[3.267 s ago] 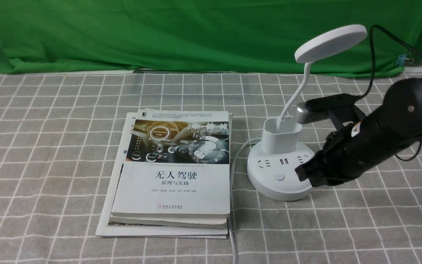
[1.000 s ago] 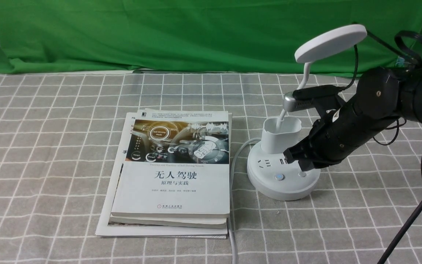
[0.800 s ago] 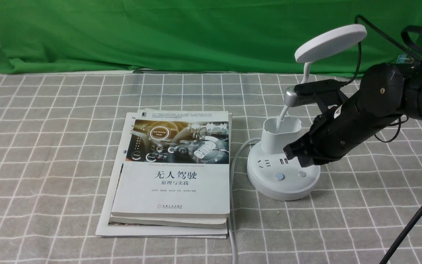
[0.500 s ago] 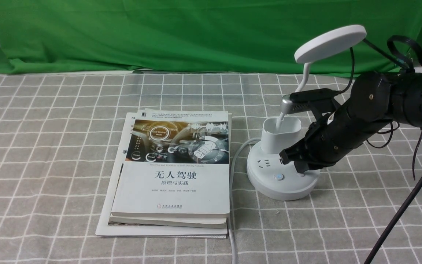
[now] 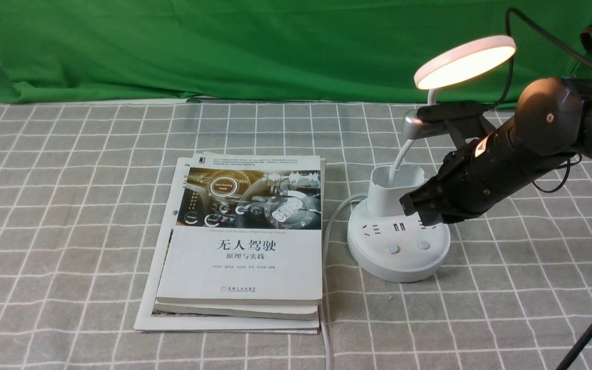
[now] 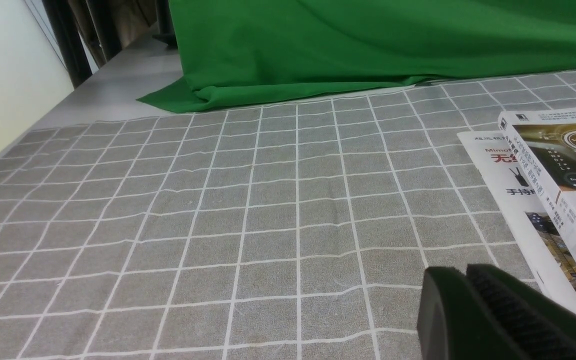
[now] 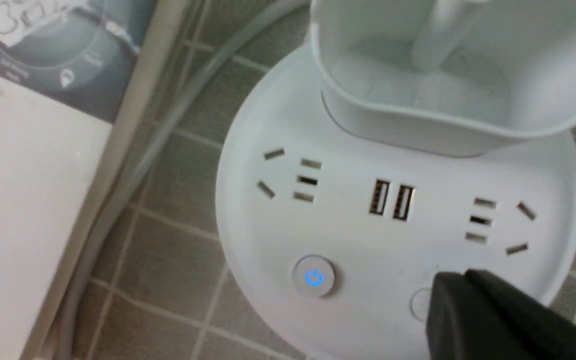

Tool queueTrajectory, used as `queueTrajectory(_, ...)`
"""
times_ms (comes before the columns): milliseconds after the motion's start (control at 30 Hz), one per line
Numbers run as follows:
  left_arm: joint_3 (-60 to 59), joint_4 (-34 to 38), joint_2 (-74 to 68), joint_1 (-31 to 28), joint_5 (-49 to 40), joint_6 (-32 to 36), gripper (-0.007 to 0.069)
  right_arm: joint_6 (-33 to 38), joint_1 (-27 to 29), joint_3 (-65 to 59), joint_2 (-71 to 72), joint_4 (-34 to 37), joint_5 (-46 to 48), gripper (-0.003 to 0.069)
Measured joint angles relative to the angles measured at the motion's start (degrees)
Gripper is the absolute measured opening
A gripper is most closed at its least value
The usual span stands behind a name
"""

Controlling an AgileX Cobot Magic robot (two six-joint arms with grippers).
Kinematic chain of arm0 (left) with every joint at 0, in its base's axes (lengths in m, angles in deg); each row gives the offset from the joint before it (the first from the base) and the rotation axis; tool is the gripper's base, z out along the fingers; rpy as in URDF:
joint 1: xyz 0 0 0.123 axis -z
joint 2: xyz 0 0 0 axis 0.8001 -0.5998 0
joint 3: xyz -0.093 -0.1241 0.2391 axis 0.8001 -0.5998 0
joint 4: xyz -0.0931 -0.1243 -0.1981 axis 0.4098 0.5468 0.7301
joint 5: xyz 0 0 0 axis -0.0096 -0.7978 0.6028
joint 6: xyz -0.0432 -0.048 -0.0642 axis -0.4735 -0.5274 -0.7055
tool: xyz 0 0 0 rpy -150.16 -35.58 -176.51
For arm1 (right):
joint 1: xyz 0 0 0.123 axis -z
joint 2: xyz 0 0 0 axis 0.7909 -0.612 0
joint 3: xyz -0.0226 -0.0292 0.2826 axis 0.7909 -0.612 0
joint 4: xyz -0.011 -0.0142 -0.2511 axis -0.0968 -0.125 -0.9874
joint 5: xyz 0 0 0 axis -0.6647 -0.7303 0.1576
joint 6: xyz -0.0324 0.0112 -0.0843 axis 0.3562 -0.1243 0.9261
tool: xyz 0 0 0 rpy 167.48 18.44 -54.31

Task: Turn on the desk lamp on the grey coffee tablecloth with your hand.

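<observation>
The white desk lamp [image 5: 399,246] stands on the grey coffee tablecloth [image 5: 70,205] at the right. Its disc head [image 5: 464,61] glows warm yellow-white. My right gripper [image 5: 419,208], the black hand, is shut and empty, a little above the base's right side. In the right wrist view the shut tips [image 7: 455,295] hang over the plain round button [image 7: 420,302], and the power button [image 7: 314,276] glows blue. My left gripper [image 6: 460,285] is shut and empty over bare cloth; it does not show in the front view.
A stack of books [image 5: 239,241] lies left of the lamp, also in the left wrist view [image 6: 558,170]. The lamp's white cord [image 5: 327,241] runs between books and base toward the front edge. Green cloth [image 5: 250,46] hangs at the back. A black cable [image 5: 591,329] crosses the right front corner.
The lamp head has lit up. My right gripper pressed down on the base's right button, then rose and drew slightly back to the right.
</observation>
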Motion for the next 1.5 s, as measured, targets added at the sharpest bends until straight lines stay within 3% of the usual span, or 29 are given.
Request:
queueTrajectory(333, 0.00, 0.00, 0.00, 0.00, 0.00, 0.00, 0.0019, 0.11, 0.00, -11.90, 10.13, -0.05, 0.31, 0.0034)
queueTrajectory(733, 0.00, 0.00, 0.00, 0.00, 0.00, -0.06, 0.0019, -2.05, 0.00, -34.36, 44.09, -0.05, -1.55, 0.0040)
queueTrajectory(1200, 0.00, 0.00, 0.00, 0.00, 0.00, -0.01, 0.0019, -3.08, 0.36, -38.10, 65.49, -0.36, -4.45, 0.0059)
queueTrajectory(1333, 0.00, 0.00, 0.00, 0.00, 0.00, -0.01, 0.0019, -0.45, 4.53, -43.20, 73.20, -0.49, -9.88, 0.0027)
queueTrajectory(1500, 0.00, 0.00, 0.00, 0.00, 0.00, -0.01, 0.0019, 3.12, 13.53, -56.86, 87.08, -0.56, -19.35, 0.0027)
